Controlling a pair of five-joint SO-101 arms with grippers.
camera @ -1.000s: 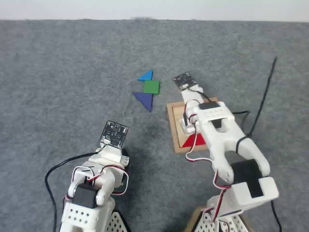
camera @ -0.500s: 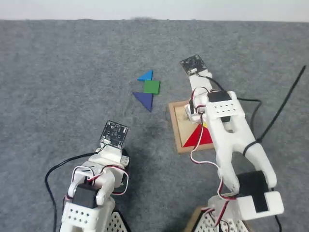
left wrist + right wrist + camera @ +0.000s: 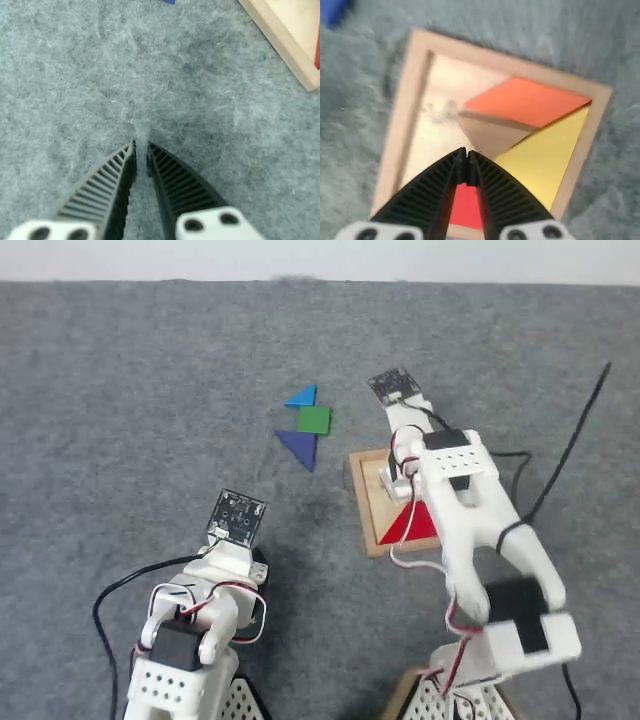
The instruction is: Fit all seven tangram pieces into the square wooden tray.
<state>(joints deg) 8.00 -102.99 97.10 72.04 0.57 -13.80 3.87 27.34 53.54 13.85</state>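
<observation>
the table (image 3: 120, 390) has a soft grey cover all over. a square wooden tray (image 3: 357, 505) lies on it, a bit right of the middle of the high view. up and left of the tray lie three loose pieces close together: a light blue triangle (image 3: 302, 397), a green square (image 3: 314, 420) just below it, and a dark blue triangle (image 3: 299, 447) lowest.

Overhead, two wrist close-ups; shared tray (image 3: 358, 502)

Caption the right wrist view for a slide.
Right hand, shut, above the wooden tray holding an orange piece, a yellow piece and a red piece.
</observation>
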